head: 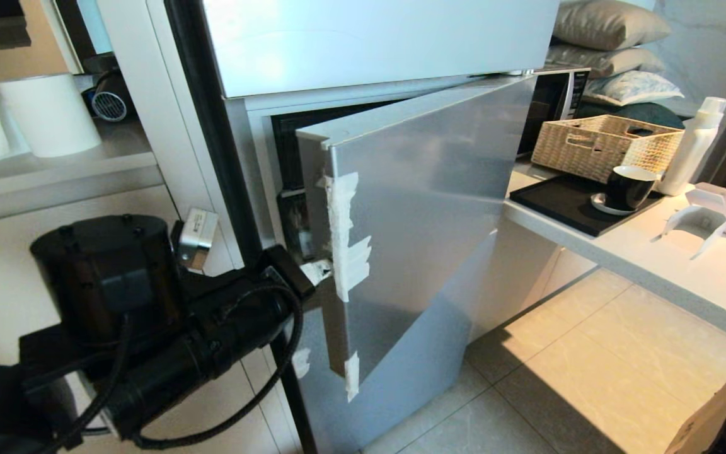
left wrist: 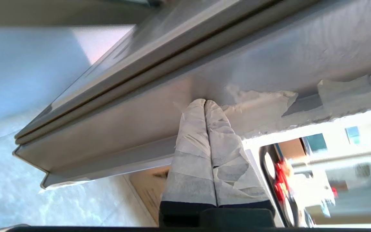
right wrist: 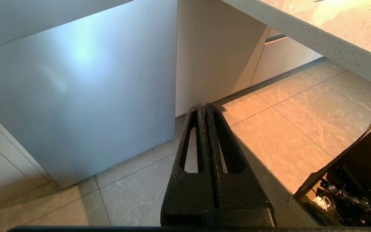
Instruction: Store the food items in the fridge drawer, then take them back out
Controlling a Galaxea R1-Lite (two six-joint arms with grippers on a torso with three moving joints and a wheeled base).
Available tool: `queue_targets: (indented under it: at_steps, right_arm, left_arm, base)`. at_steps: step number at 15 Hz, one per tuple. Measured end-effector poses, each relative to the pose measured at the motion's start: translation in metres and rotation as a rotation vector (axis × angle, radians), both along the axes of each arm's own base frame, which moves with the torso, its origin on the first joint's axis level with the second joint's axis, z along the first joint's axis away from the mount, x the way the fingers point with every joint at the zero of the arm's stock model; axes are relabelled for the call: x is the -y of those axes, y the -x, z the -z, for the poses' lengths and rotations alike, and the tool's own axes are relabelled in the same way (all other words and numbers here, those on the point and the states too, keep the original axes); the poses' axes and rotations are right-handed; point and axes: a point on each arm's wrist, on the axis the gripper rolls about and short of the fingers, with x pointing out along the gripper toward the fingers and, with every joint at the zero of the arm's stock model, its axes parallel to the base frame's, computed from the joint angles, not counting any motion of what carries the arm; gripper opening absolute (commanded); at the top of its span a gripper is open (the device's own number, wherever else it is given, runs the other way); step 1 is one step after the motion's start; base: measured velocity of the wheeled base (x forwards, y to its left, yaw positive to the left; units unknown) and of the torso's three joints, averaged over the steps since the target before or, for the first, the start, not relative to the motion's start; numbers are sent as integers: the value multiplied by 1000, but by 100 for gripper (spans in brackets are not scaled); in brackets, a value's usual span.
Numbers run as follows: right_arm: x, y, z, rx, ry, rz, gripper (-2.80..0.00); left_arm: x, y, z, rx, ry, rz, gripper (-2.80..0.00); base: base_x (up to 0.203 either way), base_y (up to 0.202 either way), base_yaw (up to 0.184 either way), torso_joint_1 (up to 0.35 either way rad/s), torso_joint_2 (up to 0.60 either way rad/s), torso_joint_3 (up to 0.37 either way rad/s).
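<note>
The silver fridge door (head: pixel 426 208) stands partly open, with white tape patches along its free edge. My left gripper (head: pixel 319 271) is shut, and its tape-wrapped fingertips (left wrist: pixel 200 106) press against the inner side of that door edge (left wrist: pixel 269 64) with nothing held between them. In the right wrist view my right gripper (right wrist: pixel 203 106) hangs shut and empty over the floor tiles, facing the lower part of the door. The food items are out of view. The fridge drawer is hidden behind the door.
A counter (head: pixel 684 265) to the right carries a woven basket (head: pixel 602 145), a black tray (head: pixel 558 202) with a dark cup (head: pixel 628 186), and a white bottle (head: pixel 694 151). A cardboard box (right wrist: pixel 349 183) sits on the floor at the right. Tiled floor lies before the fridge.
</note>
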Motion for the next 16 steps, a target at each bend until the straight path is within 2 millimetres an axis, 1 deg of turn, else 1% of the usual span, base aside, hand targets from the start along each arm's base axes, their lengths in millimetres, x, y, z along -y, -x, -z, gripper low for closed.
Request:
queue_targets:
  at_steps: [3,8,12,14,16]
  right_arm:
    - [0,0,0,0,0,-1,-280]
    - [0,0,0,0,0,-1,-280]
    - [0,0,0,0,0,0,-280]
    - [0,0,0,0,0,-1,-280]
    - [0,0,0,0,0,0,-280]
  left_arm:
    - [4,9,-1,3,3,30,-280]
    - [11,34,-4,14,12,115,-280]
    - [10,37,-9,38,11,97,-280]
    - [4,39,-9,73,-82,42,-280]
    - [-5,44,-3,125,-246,-29,-280]
  base:
    - [0,0,0,0,0,0]
    - [0,0,0,0,0,0]
    - [0,0,0,0,0,0]
    - [0,0,0,0,0,0]
    - [0,0,0,0,0,0]
